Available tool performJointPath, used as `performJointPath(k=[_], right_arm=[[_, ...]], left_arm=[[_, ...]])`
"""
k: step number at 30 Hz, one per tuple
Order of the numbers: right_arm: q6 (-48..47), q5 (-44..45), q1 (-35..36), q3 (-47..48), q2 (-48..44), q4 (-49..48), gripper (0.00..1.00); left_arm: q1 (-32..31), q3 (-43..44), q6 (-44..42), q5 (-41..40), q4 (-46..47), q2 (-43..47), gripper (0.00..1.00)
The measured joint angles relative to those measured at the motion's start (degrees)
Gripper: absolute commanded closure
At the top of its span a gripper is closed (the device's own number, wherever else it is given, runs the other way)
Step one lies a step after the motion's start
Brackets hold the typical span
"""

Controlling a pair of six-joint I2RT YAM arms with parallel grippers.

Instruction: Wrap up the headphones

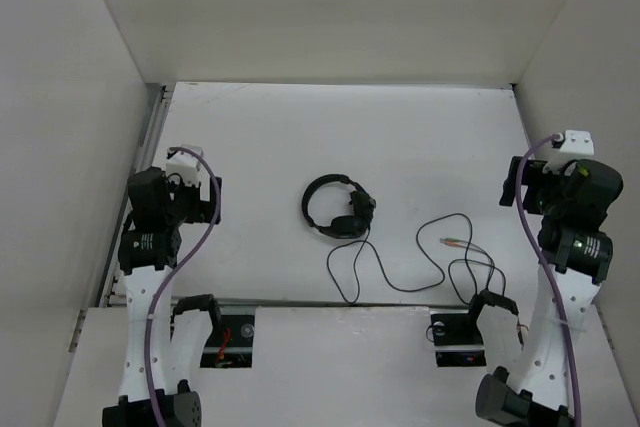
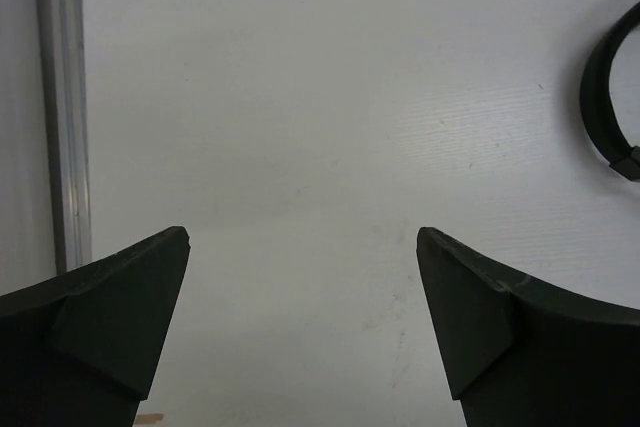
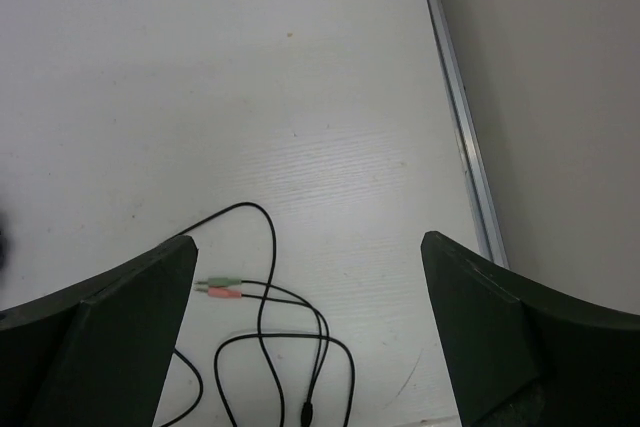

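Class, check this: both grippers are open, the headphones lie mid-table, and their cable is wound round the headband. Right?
No. The cable is not wound: it trails loose in loops from the headphones toward the right arm, as the top view shows. The rest holds.

Headphones [image 1: 338, 209]: sat at the middle of the table [image 1: 260, 127], between both arms.
Cable [image 3: 245, 206]: ran off toward the near edge, then looped away right.
Plugs [image 3: 225, 287]: lay right of the headphones, near the right gripper [image 3: 310, 242].
Left gripper [image 2: 303, 237]: hung well to their left.
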State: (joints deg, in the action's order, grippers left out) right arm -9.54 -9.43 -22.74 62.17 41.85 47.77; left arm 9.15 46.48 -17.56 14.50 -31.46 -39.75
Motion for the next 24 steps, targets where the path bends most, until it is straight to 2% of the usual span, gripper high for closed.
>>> performJointPath(k=[9,15,19,24], right_arm=[[-1.33,-0.07,0.0,-4.68,-6.84,-1.97,0.0],[-1.99,0.0,1.49,-10.19,-13.64,-9.2,0.0],[1.62,-1.36,3.32,-11.78,-9.94,-16.79,0.0],[6.38,-7.26,3.85,-19.56,-3.13,-25.55,0.0]], left_arm=[[-7.37,-2.95,4.74,-1.16,2.78,-4.79,0.0],[-19.04,-5.01,8.13,-2.73,4.59,-9.05,0.0],[-26.69,-4.98,10.21,-4.22,5.7,-13.53,0.0],[-29.77,-2.84,12.22,-6.25,6.88,-21.51,0.01]])
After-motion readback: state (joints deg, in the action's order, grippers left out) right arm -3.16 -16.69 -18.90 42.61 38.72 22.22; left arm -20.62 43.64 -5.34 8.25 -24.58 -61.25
